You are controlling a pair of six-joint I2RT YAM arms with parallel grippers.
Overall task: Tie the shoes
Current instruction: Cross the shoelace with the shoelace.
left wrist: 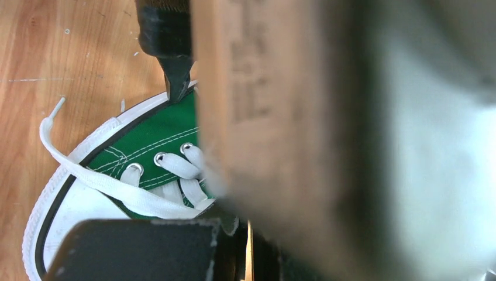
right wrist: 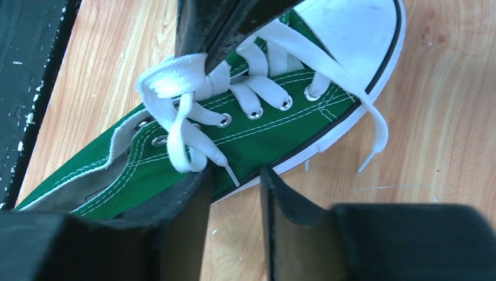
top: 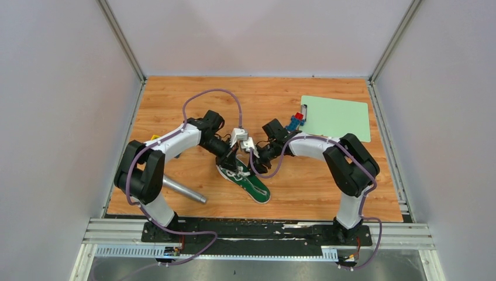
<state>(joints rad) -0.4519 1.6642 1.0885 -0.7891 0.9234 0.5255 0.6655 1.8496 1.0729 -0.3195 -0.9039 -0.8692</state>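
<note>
Centrally, sneaker (top: 251, 184), left tool (right wrist: 205, 52) pinching lace (right wrist: 175, 79), right tool (right wrist: 234, 175) parted empty, metal cylinder (top: 182, 189), green board (top: 338, 117) nearby.

A wooden table (top: 175, 105) with orange-brown plank grain fills the middle of a small booth. Plain pale panels close it in: a back wall (top: 257, 35) along the table's far edge, and a left wall (top: 52, 88) and a right wall (top: 450, 88) along its sides. Aluminium posts (top: 120, 38) rise from the table's two far corners. Aluminium rails (top: 117, 233) run along its near edge, with a dull grey metal surface (top: 263, 270) nearer still. The light is soft and even, leaving only faint shadows on the wood.
</note>
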